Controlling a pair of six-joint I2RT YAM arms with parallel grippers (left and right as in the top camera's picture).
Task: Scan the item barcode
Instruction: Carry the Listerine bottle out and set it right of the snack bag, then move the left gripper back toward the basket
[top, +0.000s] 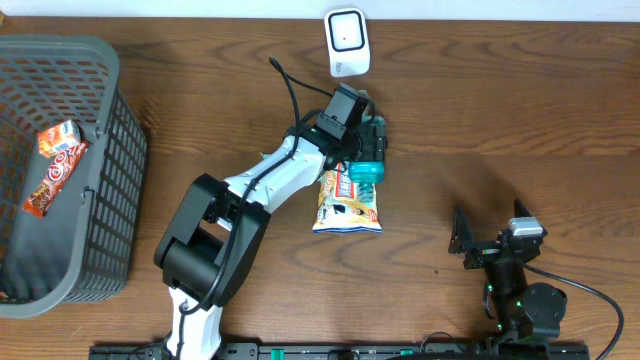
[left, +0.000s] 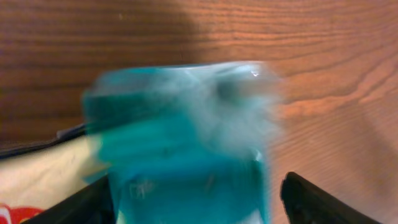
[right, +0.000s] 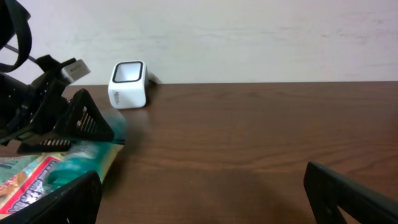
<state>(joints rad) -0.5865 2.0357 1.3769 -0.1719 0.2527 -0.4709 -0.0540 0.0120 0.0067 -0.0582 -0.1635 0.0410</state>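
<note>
**Fingers spread around a teal bottle, scanner just up the table**

Fingers (left: 317, 202) on the left gripper (left: 196, 196) stand apart on either side of the teal bottle (left: 186, 149). There's a sliver of bare table showing between the bottle and the right-hand finger, so I'd call it an open, loose straddle and not a clamp. The wrist view is smeared, so take that with a grain of salt.

The bottle sits mid-table, and from above its lower end overlaps the top of a yellow-and-white snack bag (top: 348, 207). My guess is it's rigid plastic filled with liquid, not the sort of thing that buckles if pinched at an edge. I'd take it across the middle of its body, clear of the bag beneath so the two don't come up together. I can't see where its barcode is.

The right gripper (right: 208, 199) is parked off to its own side, jaws wide, nothing between them.

Dark wood-grain table (top: 500, 110), flat and smooth, with plenty of sliding room. The white scanner (top: 347, 42) stands near the far edge, just beyond the bottle. A grey basket (top: 110, 150) with a couple of red wrappers (top: 55, 165) sits well off to the left. Behind it all is a plain pale wall (right: 249, 31).
</note>
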